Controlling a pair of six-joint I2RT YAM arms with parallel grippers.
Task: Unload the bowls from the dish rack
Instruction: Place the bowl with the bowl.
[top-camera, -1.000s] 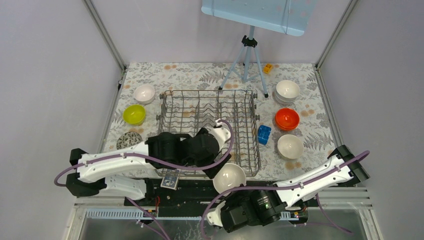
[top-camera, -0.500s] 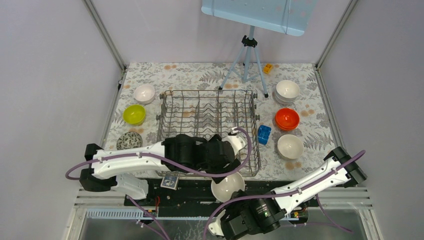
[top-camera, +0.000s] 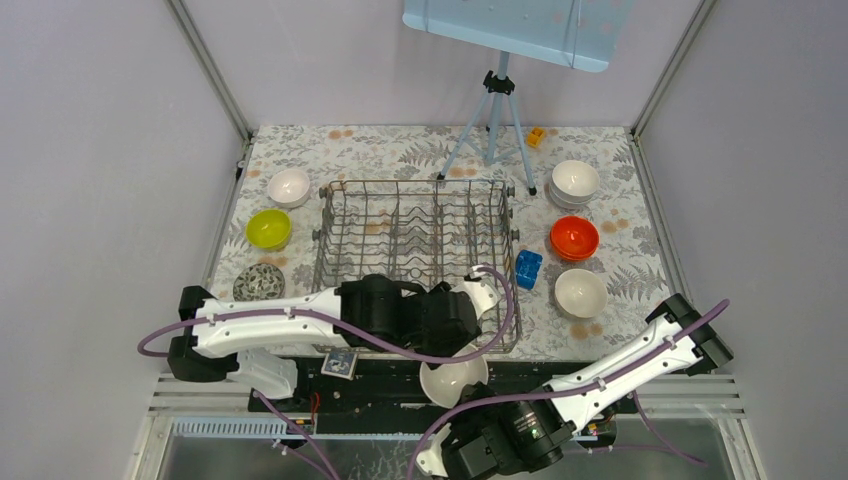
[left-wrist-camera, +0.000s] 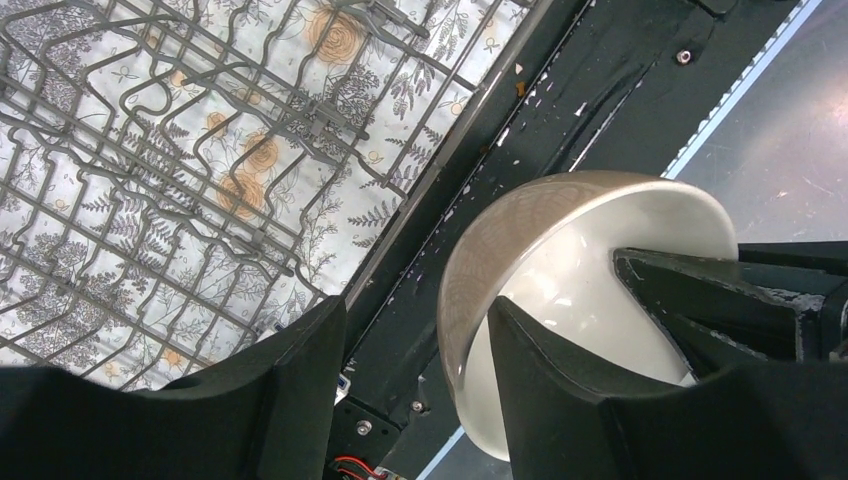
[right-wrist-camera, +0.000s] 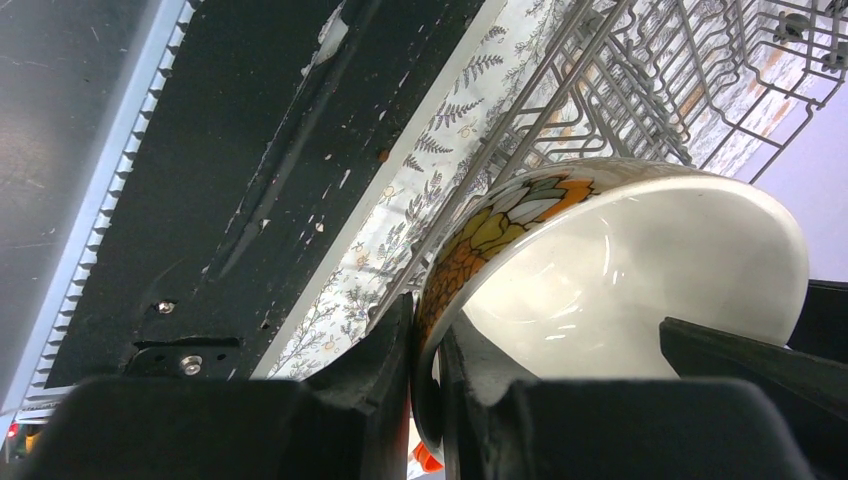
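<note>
The right gripper (right-wrist-camera: 425, 322) pinches the bowl (right-wrist-camera: 620, 270) rim; left gripper (left-wrist-camera: 415, 310) gapes.

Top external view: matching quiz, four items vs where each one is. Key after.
1 lime bowl
2 orange-red bowl
3 blue block
4 floral bowl

A beside the dish rack, on its right
B gripped by the right end effector
C left of the dish rack
D right of the dish rack, beyond the blue block

Pairs: 1-C, 2-D, 3-A, 4-B
</note>
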